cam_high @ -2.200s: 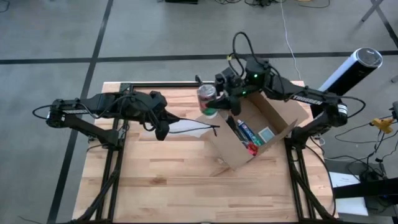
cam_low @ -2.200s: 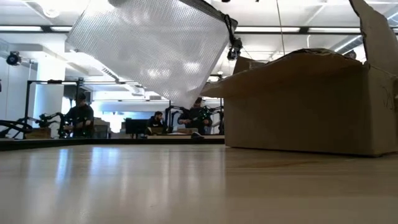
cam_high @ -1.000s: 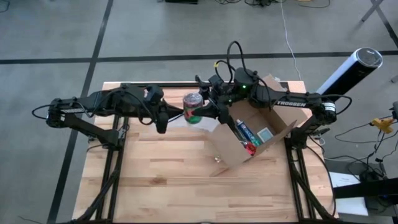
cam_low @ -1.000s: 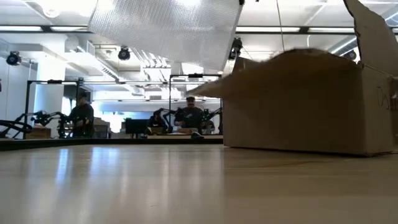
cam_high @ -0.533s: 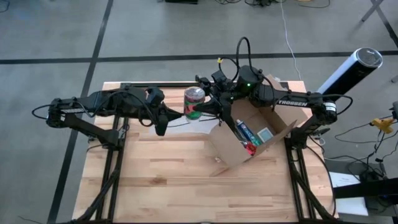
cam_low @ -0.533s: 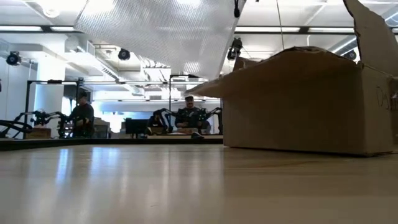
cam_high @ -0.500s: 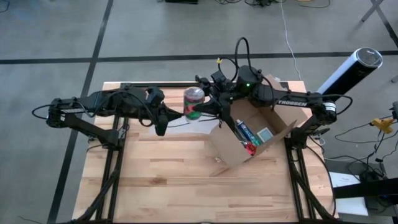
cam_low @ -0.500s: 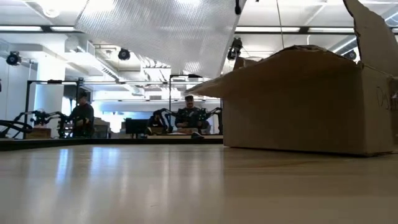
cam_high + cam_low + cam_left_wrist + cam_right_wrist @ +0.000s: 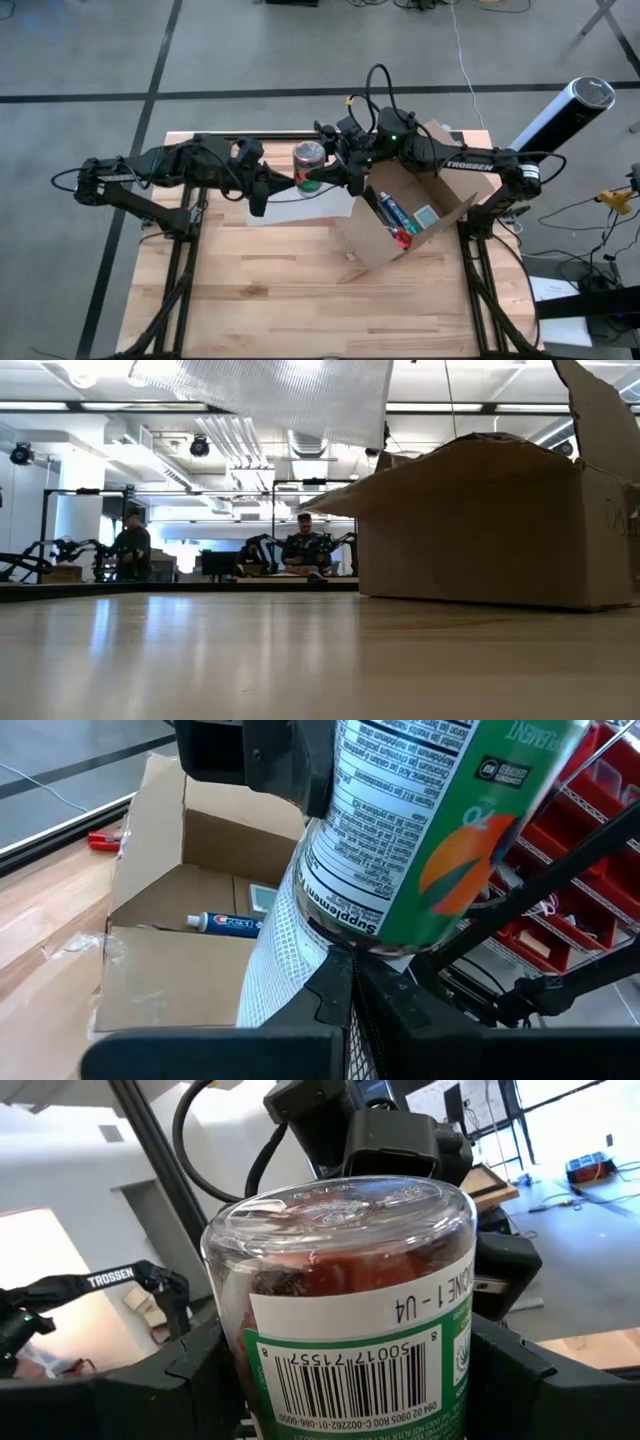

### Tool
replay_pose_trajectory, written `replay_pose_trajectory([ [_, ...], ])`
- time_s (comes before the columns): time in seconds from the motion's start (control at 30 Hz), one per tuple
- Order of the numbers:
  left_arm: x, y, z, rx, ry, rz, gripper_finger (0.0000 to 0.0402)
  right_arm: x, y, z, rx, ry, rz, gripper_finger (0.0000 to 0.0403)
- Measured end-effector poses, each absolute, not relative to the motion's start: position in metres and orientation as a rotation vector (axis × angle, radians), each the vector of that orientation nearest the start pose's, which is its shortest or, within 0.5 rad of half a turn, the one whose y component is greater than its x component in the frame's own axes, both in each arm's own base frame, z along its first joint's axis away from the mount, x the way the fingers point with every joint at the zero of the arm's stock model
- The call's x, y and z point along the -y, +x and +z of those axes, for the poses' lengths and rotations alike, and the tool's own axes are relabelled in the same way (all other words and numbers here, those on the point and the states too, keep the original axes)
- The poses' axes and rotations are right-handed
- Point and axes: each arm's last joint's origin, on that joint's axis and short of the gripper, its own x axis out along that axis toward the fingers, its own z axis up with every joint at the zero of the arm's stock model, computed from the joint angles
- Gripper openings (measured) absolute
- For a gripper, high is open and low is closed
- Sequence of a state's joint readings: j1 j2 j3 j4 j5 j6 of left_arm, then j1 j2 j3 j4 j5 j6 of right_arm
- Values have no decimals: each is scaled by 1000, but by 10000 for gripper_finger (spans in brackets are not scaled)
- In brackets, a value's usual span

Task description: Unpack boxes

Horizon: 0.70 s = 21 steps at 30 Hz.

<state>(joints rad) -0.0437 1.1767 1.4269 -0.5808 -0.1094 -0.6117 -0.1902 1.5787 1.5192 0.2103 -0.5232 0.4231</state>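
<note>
Right gripper (image 9: 322, 178) clamped on green-labelled bottle (image 9: 309, 166) beside open cardboard box (image 9: 405, 215) near table's far edge; left gripper (image 9: 262, 195) fingers together, pinching mesh pouch (image 9: 290, 395).

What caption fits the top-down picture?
Right hand holds a green-labelled bottle above the table, beside the open cardboard box.

Both arms reach toward the table's middle, wrists nearly meeting. The right gripper (image 9: 322, 178) has its fingers spread wide around what it carries. The left gripper (image 9: 290, 184), fingers apparently pinched together, sits just beside it.
</note>
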Motion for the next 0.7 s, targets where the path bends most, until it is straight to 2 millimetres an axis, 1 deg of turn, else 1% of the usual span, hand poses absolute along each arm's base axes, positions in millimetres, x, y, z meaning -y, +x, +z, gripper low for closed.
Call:
replay_pose_trajectory([
  [0.13, 7, 232, 435, -298, -582, 158, 0, 54, 358, 425, 53, 329, 350, 254],
  [0.27, 7, 232, 436, -284, -584, 151, 0, 54, 358, 416, -31, 300, 333, 254],
  [0.37, 7, 230, 444, -244, -588, 139, 0, 54, 360, 406, -101, 286, 323, 254],
  [0.53, 7, 225, 455, -205, -570, 128, 0, 53, 359, 403, -135, 261, 320, 254],
  [0.7, 6, 223, 460, -190, -555, 134, 0, 50, 359, 400, -164, 261, 353, 254],
])
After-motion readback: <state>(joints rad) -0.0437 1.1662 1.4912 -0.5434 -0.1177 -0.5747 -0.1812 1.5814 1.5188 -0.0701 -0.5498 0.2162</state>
